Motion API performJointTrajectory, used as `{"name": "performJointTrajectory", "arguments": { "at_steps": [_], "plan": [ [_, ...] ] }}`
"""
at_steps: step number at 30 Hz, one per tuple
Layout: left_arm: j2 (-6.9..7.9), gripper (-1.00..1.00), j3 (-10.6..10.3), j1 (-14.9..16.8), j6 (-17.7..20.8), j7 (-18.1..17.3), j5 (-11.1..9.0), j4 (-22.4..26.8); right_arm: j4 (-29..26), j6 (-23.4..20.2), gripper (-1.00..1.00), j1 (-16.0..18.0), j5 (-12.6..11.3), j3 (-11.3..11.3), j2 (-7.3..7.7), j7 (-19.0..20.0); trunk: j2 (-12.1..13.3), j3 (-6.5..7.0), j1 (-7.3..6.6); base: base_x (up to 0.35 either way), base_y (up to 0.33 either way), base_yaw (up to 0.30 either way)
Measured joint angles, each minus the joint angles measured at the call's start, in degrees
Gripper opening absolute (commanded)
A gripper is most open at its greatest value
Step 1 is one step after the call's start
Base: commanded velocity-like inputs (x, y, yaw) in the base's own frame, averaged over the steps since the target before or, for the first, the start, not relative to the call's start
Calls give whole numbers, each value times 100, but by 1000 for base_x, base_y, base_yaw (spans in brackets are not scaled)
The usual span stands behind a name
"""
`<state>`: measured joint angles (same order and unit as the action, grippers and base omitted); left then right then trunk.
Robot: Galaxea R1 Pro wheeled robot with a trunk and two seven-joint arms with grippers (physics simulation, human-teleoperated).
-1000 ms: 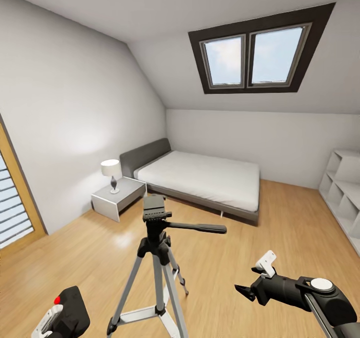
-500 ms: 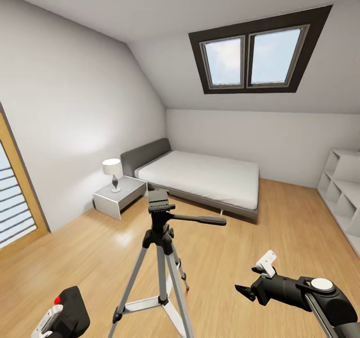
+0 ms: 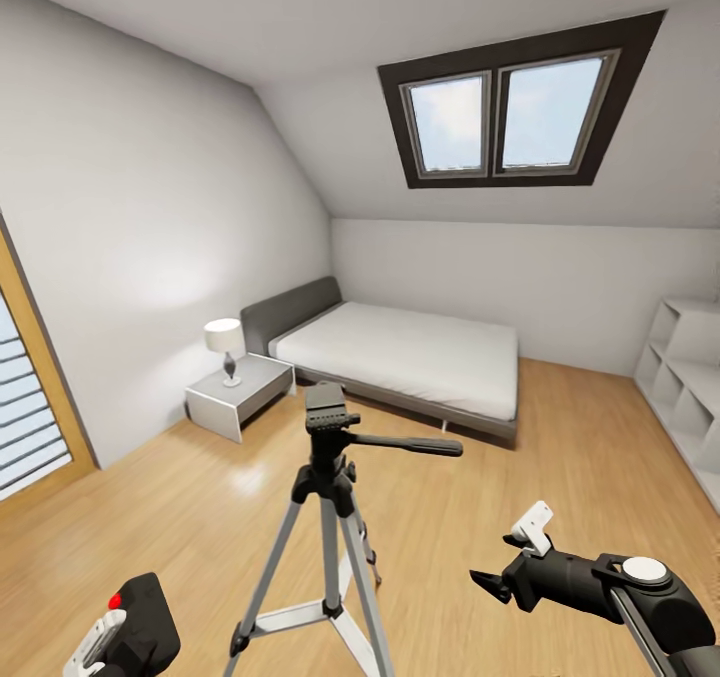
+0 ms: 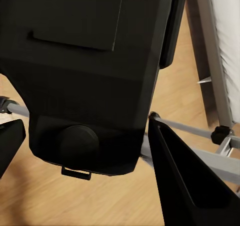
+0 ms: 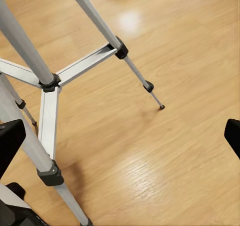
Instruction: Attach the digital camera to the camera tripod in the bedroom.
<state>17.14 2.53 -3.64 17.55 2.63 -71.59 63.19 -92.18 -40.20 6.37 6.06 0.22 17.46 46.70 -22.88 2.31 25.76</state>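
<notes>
The camera tripod (image 3: 327, 517) stands on the wood floor straight ahead, its black head (image 3: 326, 408) bare and its pan handle (image 3: 410, 445) pointing right. The digital camera (image 3: 143, 625), black with a red button (image 3: 115, 600), sits low at the left of the head view. In the left wrist view my left gripper (image 4: 82, 131) is shut on the camera (image 4: 90, 60), a black finger (image 4: 187, 186) on each side. My right gripper (image 3: 512, 549) hangs open and empty to the right of the tripod. Its wrist view looks down on the silver tripod legs (image 5: 50, 80).
A grey bed (image 3: 400, 357) stands against the far wall, with a white nightstand (image 3: 238, 395) and lamp (image 3: 225, 347) to its left. White shelves (image 3: 690, 397) line the right wall. A wood-framed window (image 3: 30, 397) is at the left, and a skylight (image 3: 510, 107) is above.
The whole view has hardly shifted. The tripod now shows slightly further right in the picture. Both arms keep the same pose.
</notes>
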Motion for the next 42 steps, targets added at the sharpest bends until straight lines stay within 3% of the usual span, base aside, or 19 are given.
{"name": "performJointTrajectory", "arguments": {
  "at_steps": [14, 19, 21, 22, 24, 25, 26, 27, 28, 31, 35, 38, 42],
  "plan": [
    [36, -100, -14, 2, 36, -5, 24, 15, -5, -38, 100, 0, 2, 2, -8, -6, 0, 18, 0, 2, 2, -61],
    [192, -100, 47, 35, -13, -144, 436, 26, -3, -42, 100, 0, 2, 0, -9, -7, 0, 18, 0, 0, 0, -4],
    [264, -100, 342, 36, -30, -402, 559, 92, -4, -44, 100, 0, 2, -1, -8, -7, -1, 18, 0, 0, 0, -2],
    [263, -100, 346, 34, -30, -406, 559, 93, -4, -44, 100, 0, 2, -1, -8, -7, 0, 18, 0, 0, 0, -1],
    [312, -100, 682, 13, -30, -740, 621, 241, -5, -41, 100, 0, 2, -3, -8, -7, -1, 19, 0, 0, 0, 0],
    [347, -100, 1011, -33, -40, -1200, 683, 431, -5, -37, 100, 0, 2, -1, -8, -7, 0, 19, 1, 0, 0, 0],
    [347, -100, 1029, -37, -41, -1215, 704, 443, -5, -37, 100, 0, 1, -1, -7, -7, -1, 18, 0, 0, 0, 0],
    [396, -100, 1382, -95, -101, -2046, 904, 600, -3, -30, 100, 0, 1, 11, -10, -5, 2, 17, 1, 0, 0, 0],
    [421, -100, 1483, -100, -110, -2370, 952, 920, -4, -27, 100, 0, 1, 16, -10, -5, -3, 19, -1, 0, 0, 0],
    [498, -100, 1647, -97, -146, -2994, 1369, 1104, -3, -20, 100, 0, 2, 18, -9, -5, -1, 19, 0, 0, 0, 0],
    [542, -100, 1797, -91, -254, -3396, 1854, 1657, -3, -17, 100, 0, 2, 8, -8, -6, 0, 19, 0, 0, 0, 0],
    [558, -100, 1896, -88, -311, -3602, 2047, 2157, -1, -18, 100, 0, 2, 5, -7, -6, 0, 19, 1, 0, 0, 0],
    [552, -100, 1936, -89, -379, -3876, 2139, 2490, 0, -16, 100, 0, 2, 1, -7, -7, -1, 18, 0, 0, 0, 0]
  ]
}}
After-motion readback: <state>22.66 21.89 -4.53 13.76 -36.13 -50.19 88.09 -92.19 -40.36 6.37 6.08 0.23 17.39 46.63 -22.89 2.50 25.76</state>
